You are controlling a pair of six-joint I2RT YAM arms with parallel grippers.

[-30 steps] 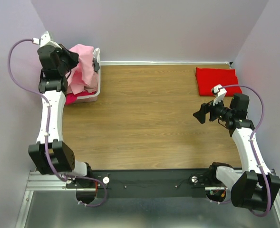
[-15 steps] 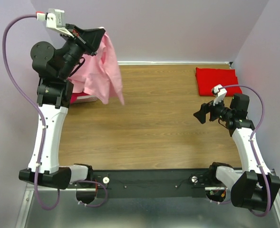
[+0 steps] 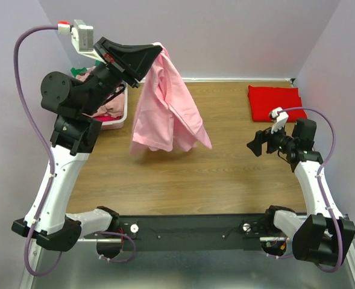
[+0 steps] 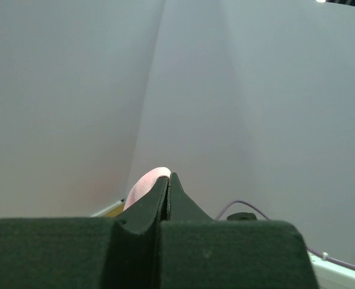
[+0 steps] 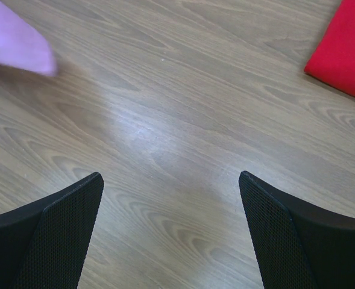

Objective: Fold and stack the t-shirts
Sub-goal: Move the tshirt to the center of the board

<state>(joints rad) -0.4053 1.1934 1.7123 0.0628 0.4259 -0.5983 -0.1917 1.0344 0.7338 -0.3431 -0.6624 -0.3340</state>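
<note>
Pink t-shirt point(image 3: 165, 114) hangs above bench point(image 3: 225, 180), pinched tight in left jaws, held high, likely to drape flat. Right jaws spread wide, empty, near 1 folded red t-shirt point(image 3: 273, 102).

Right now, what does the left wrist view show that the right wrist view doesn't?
Left wrist only: left gripper shut, bare walls. Right wrist only: right gripper open over the table, red shirt corner. Both: the pink shirt, pinched in the left view, probably the blurred edge at top left of the right view.
</note>
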